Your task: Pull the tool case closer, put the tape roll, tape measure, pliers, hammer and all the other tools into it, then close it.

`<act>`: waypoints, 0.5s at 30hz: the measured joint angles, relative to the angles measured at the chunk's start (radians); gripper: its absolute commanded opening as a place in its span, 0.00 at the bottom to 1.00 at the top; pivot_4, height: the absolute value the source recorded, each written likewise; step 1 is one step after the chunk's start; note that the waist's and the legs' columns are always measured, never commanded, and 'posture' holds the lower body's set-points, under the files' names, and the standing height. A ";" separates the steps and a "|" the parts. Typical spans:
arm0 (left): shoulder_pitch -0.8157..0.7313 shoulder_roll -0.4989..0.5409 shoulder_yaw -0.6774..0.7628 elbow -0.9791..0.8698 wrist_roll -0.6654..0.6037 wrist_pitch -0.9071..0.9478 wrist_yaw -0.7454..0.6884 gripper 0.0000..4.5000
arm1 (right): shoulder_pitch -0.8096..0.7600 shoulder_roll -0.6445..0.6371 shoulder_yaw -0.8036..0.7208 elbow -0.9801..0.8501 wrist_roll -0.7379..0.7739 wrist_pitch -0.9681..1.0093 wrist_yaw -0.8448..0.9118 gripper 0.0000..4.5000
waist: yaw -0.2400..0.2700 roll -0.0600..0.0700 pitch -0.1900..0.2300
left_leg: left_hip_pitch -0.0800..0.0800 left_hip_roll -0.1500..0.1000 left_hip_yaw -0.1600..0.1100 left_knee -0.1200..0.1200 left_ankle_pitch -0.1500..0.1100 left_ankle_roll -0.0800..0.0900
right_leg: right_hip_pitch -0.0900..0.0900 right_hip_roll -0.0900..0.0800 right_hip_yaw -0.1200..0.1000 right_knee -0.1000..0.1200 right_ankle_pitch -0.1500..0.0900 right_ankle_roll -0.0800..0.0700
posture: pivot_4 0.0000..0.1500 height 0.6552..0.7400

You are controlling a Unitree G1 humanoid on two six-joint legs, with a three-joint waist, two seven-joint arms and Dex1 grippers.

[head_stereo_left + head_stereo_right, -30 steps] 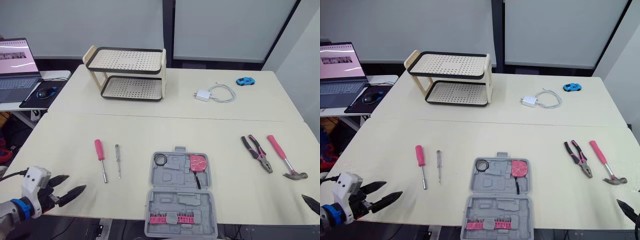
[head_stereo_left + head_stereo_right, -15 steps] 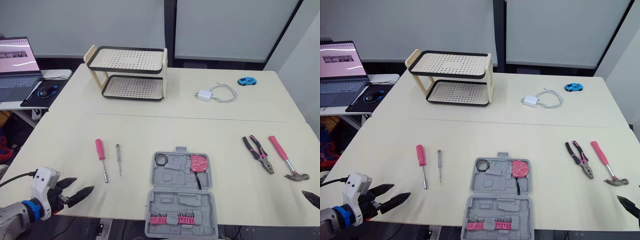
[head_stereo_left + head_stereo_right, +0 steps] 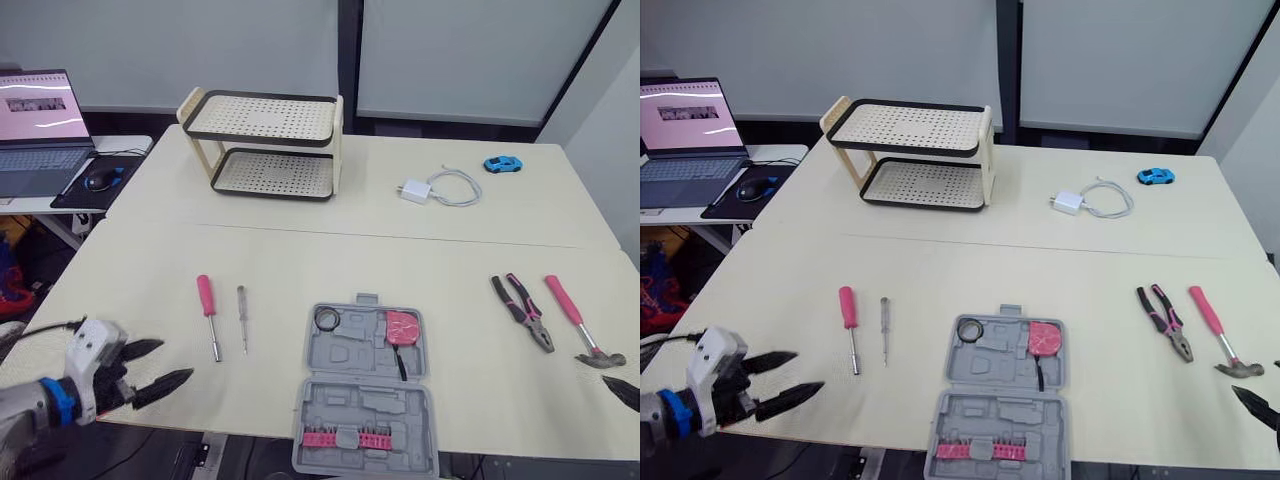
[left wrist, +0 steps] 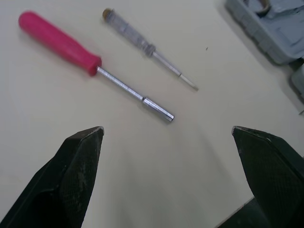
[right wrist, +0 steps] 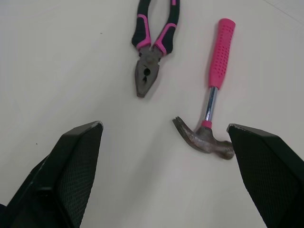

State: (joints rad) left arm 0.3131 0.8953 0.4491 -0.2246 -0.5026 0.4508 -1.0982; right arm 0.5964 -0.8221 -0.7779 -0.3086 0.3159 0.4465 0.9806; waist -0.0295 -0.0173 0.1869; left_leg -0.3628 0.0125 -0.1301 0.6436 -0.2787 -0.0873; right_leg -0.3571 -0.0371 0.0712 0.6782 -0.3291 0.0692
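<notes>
The grey tool case [image 3: 367,397] lies open at the table's near edge, with a black tape roll [image 3: 325,319] and a pink tape measure [image 3: 402,327] in its far half and pink bits [image 3: 345,438] in its near half. A pink-handled driver [image 3: 209,313] and a thin screwdriver [image 3: 242,316] lie left of the case. Pliers [image 3: 523,310] and a pink hammer [image 3: 583,323] lie at the right. My left gripper [image 3: 160,368] hovers open at the near left edge, short of the drivers [image 4: 90,59]. My right gripper [image 5: 168,173] is open over the table just short of the pliers [image 5: 152,47] and hammer [image 5: 211,95].
A two-tier perforated rack [image 3: 265,143] stands at the back left. A white charger with cable [image 3: 437,188] and a blue toy car [image 3: 503,163] lie at the back right. A laptop [image 3: 40,130] and mouse sit on a side desk to the left.
My left gripper has crept a little forward and up over the table edge towards the drivers. The camera has shifted slightly. The tools and case have not moved.
</notes>
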 measured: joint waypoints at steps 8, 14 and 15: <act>-0.370 -0.019 -0.250 -0.070 -0.068 0.021 -0.078 1.00 | -0.181 0.042 0.216 -0.064 -0.023 0.060 -0.145 0.99 | -0.006 0.000 0.000 | -0.001 0.000 0.000 -0.001 0.000 0.000 | -0.001 0.000 0.000 0.000 0.006 0.002 | 1.00 0.94; -0.502 -0.060 -0.377 -0.061 -0.082 0.001 -0.166 1.00 | -0.326 0.109 0.390 0.056 -0.106 0.089 -0.299 0.99 | -0.004 0.001 0.001 | -0.002 -0.001 0.000 -0.001 0.000 0.000 | -0.003 0.000 0.000 0.000 0.006 0.001 | 1.00 0.94; -0.517 -0.060 -0.388 -0.059 -0.085 -0.003 -0.186 1.00 | -0.345 0.121 0.408 0.072 -0.109 0.092 -0.314 0.99 | -0.004 0.001 0.001 | -0.002 -0.001 0.000 -0.001 0.000 0.000 | -0.003 0.000 0.000 0.000 0.006 0.001 | 1.00 0.94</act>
State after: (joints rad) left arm -0.2035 0.8352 0.0614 -0.2837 -0.5873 0.4475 -1.2844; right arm 0.2510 -0.7012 -0.3699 -0.2363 0.2073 0.5386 0.6665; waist -0.0338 -0.0161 0.1881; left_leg -0.3651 0.0117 -0.1301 0.6424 -0.2789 -0.0871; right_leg -0.3601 -0.0371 0.0708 0.6784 -0.3232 0.0703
